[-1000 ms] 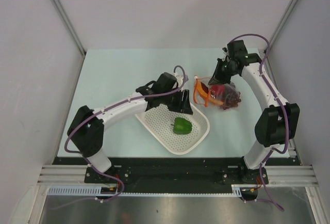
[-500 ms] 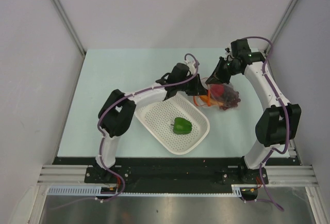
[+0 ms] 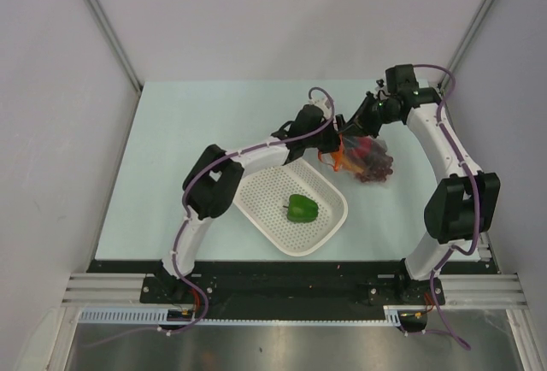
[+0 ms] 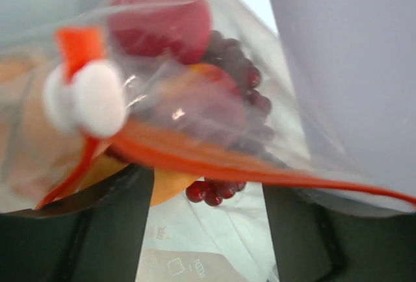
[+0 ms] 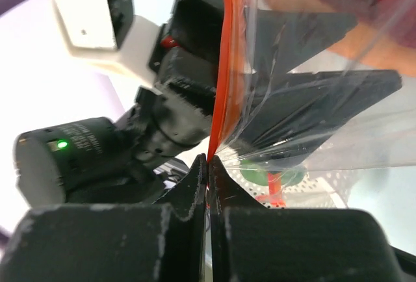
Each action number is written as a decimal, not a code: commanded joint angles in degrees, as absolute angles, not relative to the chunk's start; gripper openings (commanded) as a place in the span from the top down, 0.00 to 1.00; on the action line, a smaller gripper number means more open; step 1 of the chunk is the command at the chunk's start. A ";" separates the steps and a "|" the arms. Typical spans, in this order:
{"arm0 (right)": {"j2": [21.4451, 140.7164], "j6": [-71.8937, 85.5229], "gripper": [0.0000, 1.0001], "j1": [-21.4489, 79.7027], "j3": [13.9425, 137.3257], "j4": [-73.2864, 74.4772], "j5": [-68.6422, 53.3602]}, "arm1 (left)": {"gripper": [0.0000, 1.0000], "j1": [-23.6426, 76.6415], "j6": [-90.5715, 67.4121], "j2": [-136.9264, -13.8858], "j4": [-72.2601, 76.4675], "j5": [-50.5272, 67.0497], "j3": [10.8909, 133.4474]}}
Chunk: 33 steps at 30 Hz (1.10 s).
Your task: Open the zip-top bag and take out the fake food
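Opening step: right gripper (image 5: 208, 165) clamps the zip-top bag (image 3: 371, 161) on its zipper strip (image 5: 226, 67); left gripper (image 3: 332, 138) gapes wide, should grab opposite lip imo.

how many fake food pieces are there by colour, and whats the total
green: 1, the bell pepper, in the white basket
red: 2, the round fruits, one part yellow, in the zip-top bag
purple: 1, the grape bunch, in the bag
orange: 1, the carrot-like piece, in the bag
total: 5 that I can make out
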<state>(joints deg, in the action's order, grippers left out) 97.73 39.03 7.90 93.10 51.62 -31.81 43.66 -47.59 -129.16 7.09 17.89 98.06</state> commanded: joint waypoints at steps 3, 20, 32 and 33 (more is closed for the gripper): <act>94.04 42.80 1.00 9.14 92.73 49.22 -34.72 | 0.20 44.30 -47.72 -130.86 8.43 13.27 100.81; 92.64 44.38 1.00 10.72 89.47 47.55 -33.22 | 0.21 47.02 -54.13 -133.15 16.26 12.40 96.51; 93.08 45.70 1.00 11.16 89.38 46.67 -33.84 | 0.35 47.90 -55.81 -134.65 16.08 10.90 95.89; 93.08 45.44 1.00 11.16 89.30 46.76 -33.58 | 0.42 47.90 -55.72 -134.56 16.69 11.07 95.63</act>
